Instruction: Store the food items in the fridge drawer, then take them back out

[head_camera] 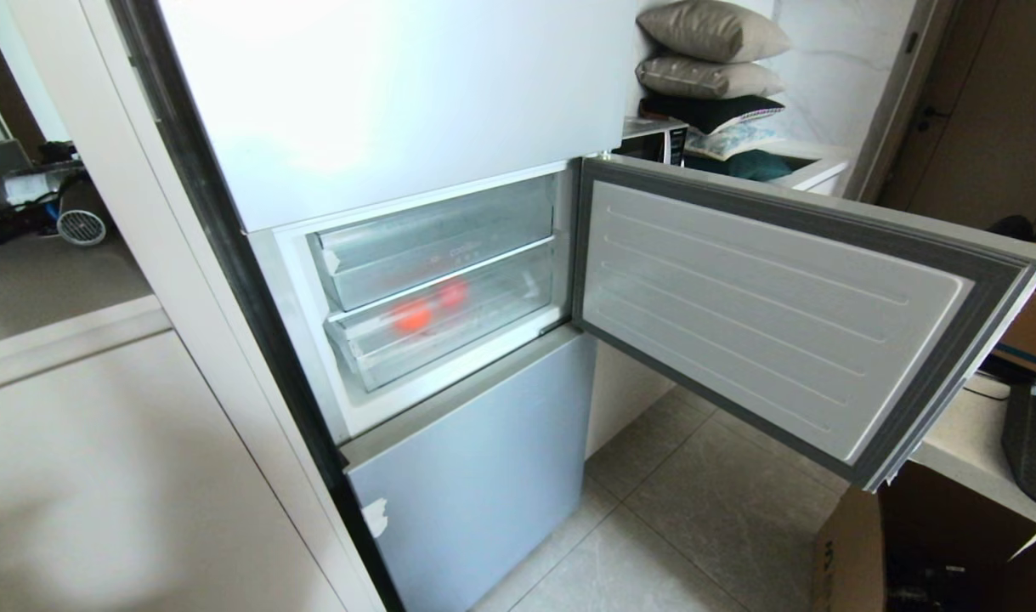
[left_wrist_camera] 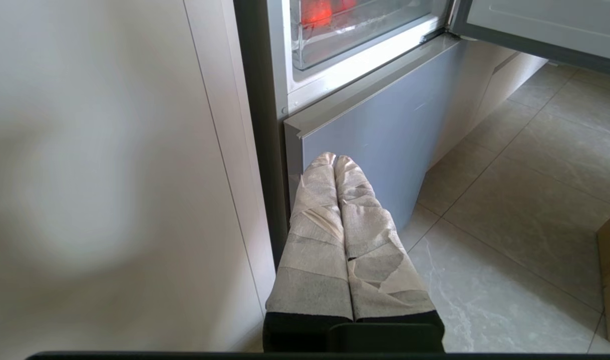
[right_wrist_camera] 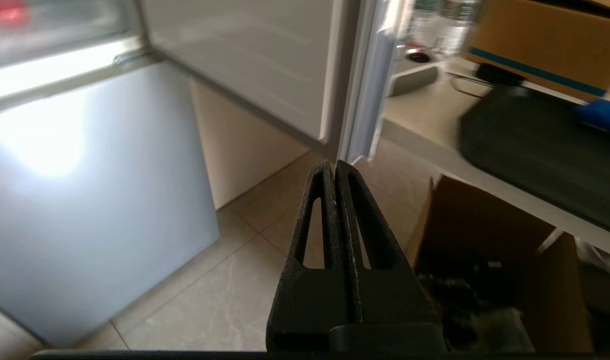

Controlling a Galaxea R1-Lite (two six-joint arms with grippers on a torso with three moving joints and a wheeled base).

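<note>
Black right tool (right_wrist_camera: 335, 165) and tape-wrapped left tool (left_wrist_camera: 335, 159): fingers together, empty. Two red round fruits (head_camera: 428, 308) blurred behind the transparent plastic fridge drawer (head_camera: 450, 327).

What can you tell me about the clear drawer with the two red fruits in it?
The transparent plastic fridge drawer is the lower of two clear bins in the fridge's middle section, beneath a shallower clear tray. It sits pushed in, with the compartment door swung open to the right. Through its front two round fruits show as blurred red-orange shapes, side by side. Nothing grips it.
</note>
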